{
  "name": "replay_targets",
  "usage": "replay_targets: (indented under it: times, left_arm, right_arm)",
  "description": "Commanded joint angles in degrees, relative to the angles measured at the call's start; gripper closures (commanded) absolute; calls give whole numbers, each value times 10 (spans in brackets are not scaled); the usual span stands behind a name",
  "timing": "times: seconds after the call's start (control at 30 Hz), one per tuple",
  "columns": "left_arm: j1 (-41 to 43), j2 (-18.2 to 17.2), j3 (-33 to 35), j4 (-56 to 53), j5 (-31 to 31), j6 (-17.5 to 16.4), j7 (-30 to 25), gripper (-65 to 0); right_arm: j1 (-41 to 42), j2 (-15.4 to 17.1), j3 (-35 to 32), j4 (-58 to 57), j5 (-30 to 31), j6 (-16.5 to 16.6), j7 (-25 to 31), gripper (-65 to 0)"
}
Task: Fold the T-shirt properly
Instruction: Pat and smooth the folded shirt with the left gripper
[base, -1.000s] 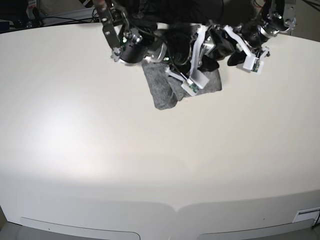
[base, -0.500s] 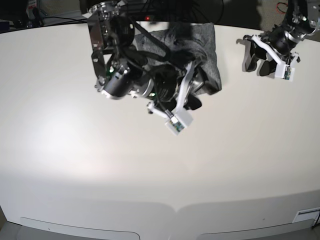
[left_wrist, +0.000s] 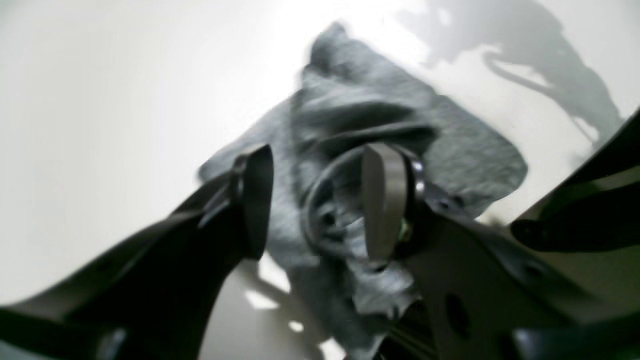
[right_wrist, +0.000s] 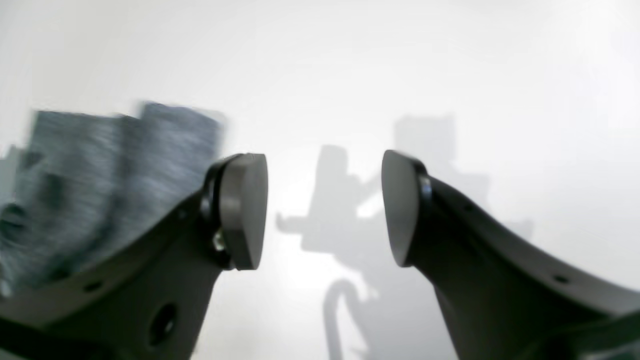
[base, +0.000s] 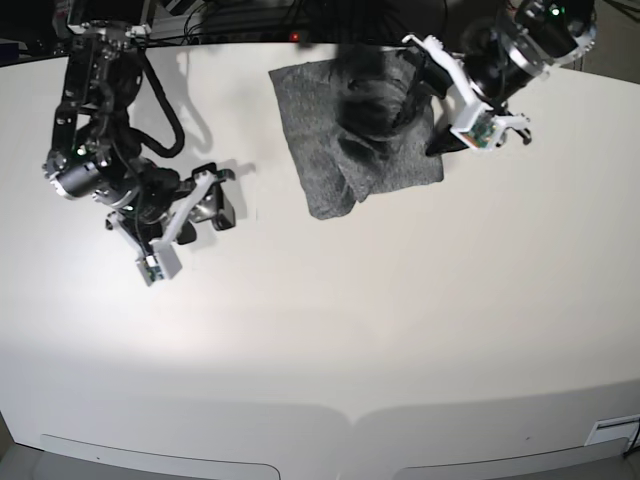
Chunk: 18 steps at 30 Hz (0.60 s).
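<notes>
The grey T-shirt (base: 330, 150) lies as a folded, rumpled bundle on the white table (base: 350, 330) at the far centre. My left gripper (base: 405, 90) hovers over the bundle's right part with its fingers apart. In the left wrist view the shirt (left_wrist: 465, 150) lies under and beyond the gripper (left_wrist: 320, 200), motion-blurred, with nothing pinched between the fingers. My right gripper (base: 222, 195) is open and empty over bare table left of the shirt. In the right wrist view the gripper (right_wrist: 322, 207) shows bare table between its fingers and the shirt (right_wrist: 100, 165) at the left.
The table's far edge runs just behind the shirt, with dark cables and equipment (base: 250, 15) beyond it. Both arm bases stand along that far edge. The arms' shadows fall on the table (right_wrist: 350, 225).
The right arm has swung away from above the shirt to the left, open. The left arm has risen and moved a little from the right in over the shirt. The shirt now lies uncovered.
</notes>
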<state>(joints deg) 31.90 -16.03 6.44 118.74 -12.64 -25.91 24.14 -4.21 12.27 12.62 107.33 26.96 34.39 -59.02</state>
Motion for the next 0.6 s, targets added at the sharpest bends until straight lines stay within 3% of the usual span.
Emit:
replay_targets:
  times: [0.0,0.1,0.23,0.33,0.57]
  left_arm:
    - [-5,-3,14,11,1,5,-17,-279]
    - [-22,1,75,10,26,16,-17,-279]
    - [-49,20,154,8,93,70,-17,-279]
    - [-67,33,197,7,135,82,-3,-279]
    - [-94,69,233,-56,225,111,45,-279]
  right_arm:
    - [3,12,16,10,8,0,12,-361]
    - [-13,28,52,10,26,-7,11,-361]
    - [-29,33,84,10,33,-8,9,-361]
    - [-36,33,88,10,33,-8,5,-361]
    - [-36,33,88,10,35,-8,-5,-361]
